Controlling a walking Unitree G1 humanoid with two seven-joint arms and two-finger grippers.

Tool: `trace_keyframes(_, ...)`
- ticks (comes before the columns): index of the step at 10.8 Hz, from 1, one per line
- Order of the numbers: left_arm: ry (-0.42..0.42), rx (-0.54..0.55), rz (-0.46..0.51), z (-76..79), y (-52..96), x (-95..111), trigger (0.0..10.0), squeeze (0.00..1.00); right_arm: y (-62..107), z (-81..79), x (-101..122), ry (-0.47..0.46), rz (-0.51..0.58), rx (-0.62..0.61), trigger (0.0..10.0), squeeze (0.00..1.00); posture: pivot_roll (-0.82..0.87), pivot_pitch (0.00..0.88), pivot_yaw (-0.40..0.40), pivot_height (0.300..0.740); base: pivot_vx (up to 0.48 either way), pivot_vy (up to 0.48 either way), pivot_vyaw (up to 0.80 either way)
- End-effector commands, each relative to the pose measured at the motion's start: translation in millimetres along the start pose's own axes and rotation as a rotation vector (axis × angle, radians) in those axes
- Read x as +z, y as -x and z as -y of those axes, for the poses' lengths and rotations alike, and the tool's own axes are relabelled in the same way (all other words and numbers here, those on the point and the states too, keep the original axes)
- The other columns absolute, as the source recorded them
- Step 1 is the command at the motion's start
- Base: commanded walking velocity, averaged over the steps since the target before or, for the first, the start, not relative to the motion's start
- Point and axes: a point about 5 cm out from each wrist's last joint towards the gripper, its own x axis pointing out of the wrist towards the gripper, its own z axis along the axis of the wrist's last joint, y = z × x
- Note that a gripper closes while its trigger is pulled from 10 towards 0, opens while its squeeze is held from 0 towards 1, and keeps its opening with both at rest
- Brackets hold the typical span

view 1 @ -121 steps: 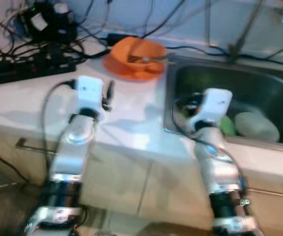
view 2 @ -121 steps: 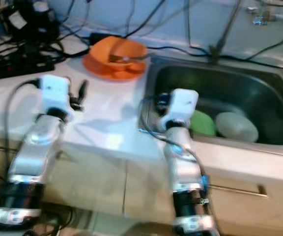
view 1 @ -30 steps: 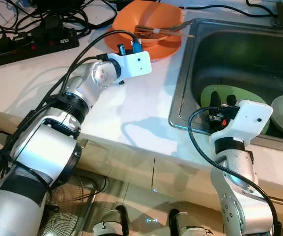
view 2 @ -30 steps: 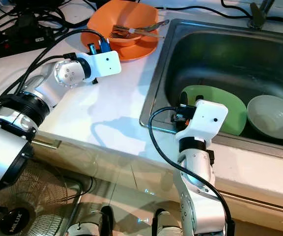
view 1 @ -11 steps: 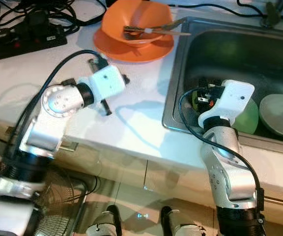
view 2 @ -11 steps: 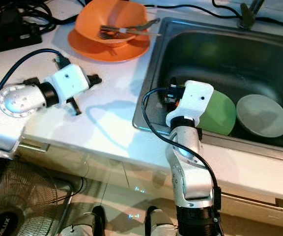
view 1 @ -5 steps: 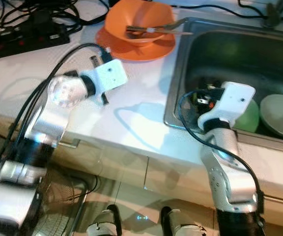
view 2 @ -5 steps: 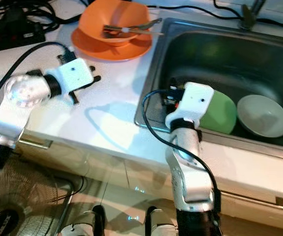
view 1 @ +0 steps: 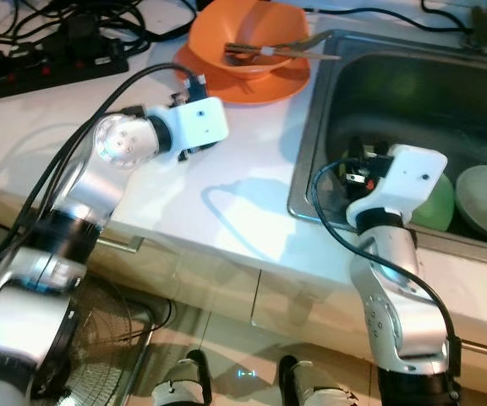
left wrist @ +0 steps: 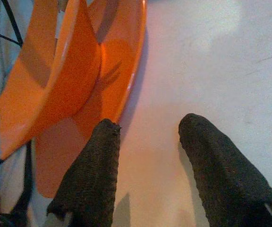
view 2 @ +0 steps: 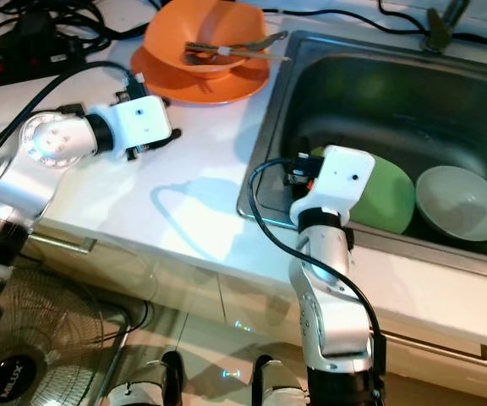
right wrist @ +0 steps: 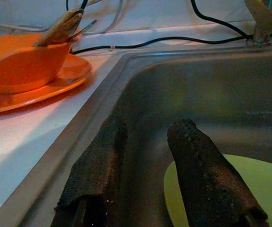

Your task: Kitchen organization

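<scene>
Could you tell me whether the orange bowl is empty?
Not empty: the orange bowl holds cutlery lying across its rim.

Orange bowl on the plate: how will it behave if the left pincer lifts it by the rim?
The orange bowl looks like rigid, light plastic. The utensils lying across it would probably slide off if it tilts. It may also skate on the orange plate.
</scene>
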Motion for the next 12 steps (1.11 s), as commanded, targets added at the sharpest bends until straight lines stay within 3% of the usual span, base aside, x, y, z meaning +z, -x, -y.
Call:
trace_keyframes(1,-0.037,-0.023,-0.023,5.4,-4.9,-2,10.0,1.0,8.5,-1.7,-21,-0.021,-0.11,-0.021,10.0,0.0,-0.04,0.261,0.048,0.74,0.0,0.0,0.0)
trace_keyframes(2,-0.103,-0.008,-0.051,6.2,-13.3,-1,10.0,0.0,11.1,-2.0,-21,-0.022,-0.115,-0.024,10.0,0.0,-0.04,0.262,0.05,0.74,0.0,0.0,0.0)
trace_keyframes(8,-0.189,-0.007,-0.088,14.2,-49.2,6,10.0,0.0,26.6,-0.8,-14,-0.02,-0.125,-0.042,10.0,0.0,-0.08,0.291,0.073,0.74,0.0,0.0,0.0)
trace_keyframes(12,-0.231,-0.032,-0.145,16.6,-61.5,8,10.0,0.0,36.7,5.7,-10,-0.007,-0.136,-0.078,10.0,0.0,-0.1,0.307,0.093,0.74,0.0,0.0,0.0)
